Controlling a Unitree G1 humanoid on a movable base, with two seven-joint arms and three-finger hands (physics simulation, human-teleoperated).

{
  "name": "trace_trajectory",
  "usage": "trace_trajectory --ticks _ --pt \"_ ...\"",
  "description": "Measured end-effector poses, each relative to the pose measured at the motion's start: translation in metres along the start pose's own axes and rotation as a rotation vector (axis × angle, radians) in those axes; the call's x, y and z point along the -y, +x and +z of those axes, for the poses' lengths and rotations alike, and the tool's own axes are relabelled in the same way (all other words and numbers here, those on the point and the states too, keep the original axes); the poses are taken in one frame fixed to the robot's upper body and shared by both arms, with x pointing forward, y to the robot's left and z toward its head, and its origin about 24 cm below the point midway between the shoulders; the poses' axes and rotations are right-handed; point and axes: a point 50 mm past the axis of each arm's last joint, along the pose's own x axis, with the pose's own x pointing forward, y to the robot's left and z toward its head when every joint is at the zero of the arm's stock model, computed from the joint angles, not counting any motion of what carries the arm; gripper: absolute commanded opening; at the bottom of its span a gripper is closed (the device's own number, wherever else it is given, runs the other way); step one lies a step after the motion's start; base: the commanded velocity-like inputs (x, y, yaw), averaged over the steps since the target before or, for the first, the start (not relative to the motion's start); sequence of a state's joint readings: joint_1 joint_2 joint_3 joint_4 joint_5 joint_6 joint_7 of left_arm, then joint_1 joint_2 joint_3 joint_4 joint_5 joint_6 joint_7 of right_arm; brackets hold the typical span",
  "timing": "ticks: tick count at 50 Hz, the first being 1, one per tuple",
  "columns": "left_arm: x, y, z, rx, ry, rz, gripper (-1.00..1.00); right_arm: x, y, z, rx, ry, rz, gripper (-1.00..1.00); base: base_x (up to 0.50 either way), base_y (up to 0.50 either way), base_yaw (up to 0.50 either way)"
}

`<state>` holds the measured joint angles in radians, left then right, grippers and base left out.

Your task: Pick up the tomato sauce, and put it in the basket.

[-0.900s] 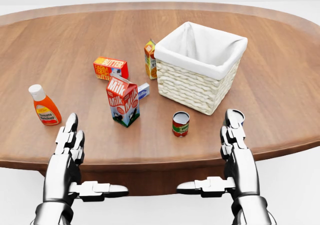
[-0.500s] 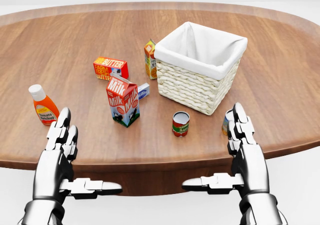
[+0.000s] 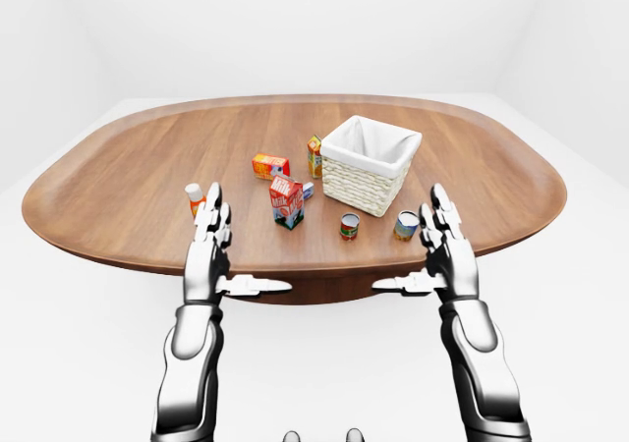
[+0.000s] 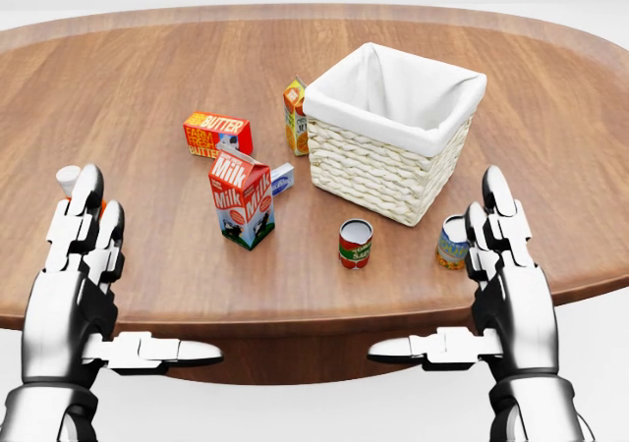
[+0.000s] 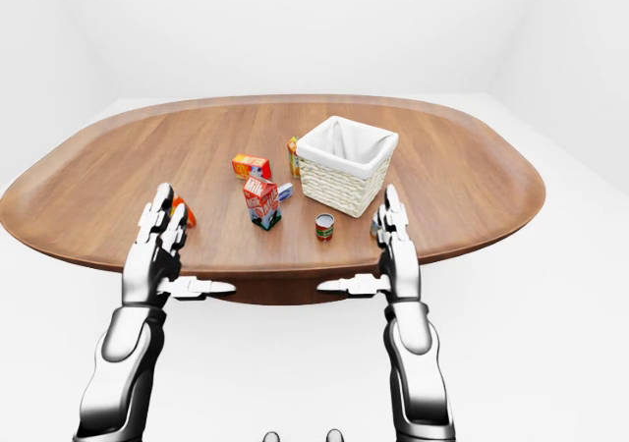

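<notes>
Your left hand [image 4: 74, 275] is spread flat, fingers straight up and thumb pointing right, holding nothing. In the head view its fingertips cover most of the sauce bottle [image 4: 69, 179]: only the white cap and a sliver of orange show at the desk's left side. Your right hand [image 4: 506, 275] mirrors it at the lower right, fingers stretched up, thumb pointing left, also empty. Just beside its fingertips stands a yellow-blue can [image 4: 453, 242], clear of the hand.

The basket [image 4: 393, 133], white-lined and woven, sits right of centre on the desk [image 4: 147, 79], well apart from the bottle. Below it stands a red can [image 4: 355, 243]. A milk carton [image 4: 241, 197] stands upright near the middle, with a small blue-white box [image 4: 283, 177] just beside it. A butter box [image 4: 217, 134] lies above the carton, and a juice carton [image 4: 295, 116] stands against the basket's left wall.
</notes>
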<state>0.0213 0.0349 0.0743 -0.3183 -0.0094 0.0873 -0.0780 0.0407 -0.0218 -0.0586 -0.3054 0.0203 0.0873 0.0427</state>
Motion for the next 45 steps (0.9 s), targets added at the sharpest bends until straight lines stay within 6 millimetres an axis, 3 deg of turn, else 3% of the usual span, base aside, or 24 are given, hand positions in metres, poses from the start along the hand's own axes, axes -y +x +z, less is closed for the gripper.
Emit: trace_trajectory --ticks 11,33,45 --pt "-0.001 -0.001 0.007 0.027 0.008 -0.002 1.0 0.001 -0.002 0.008 0.033 0.004 0.006 1.0 0.02 0.0 0.0" --pt "0.0 -0.003 0.009 0.036 0.011 -0.005 1.0 0.001 -0.005 0.009 0.04 0.051 0.04 1.0 0.47 0.0 0.0" --pt "-0.002 -0.003 0.009 0.036 0.024 -0.006 1.0 -0.002 -0.005 0.006 0.026 0.052 0.045 1.0 0.0 -0.17 0.0"
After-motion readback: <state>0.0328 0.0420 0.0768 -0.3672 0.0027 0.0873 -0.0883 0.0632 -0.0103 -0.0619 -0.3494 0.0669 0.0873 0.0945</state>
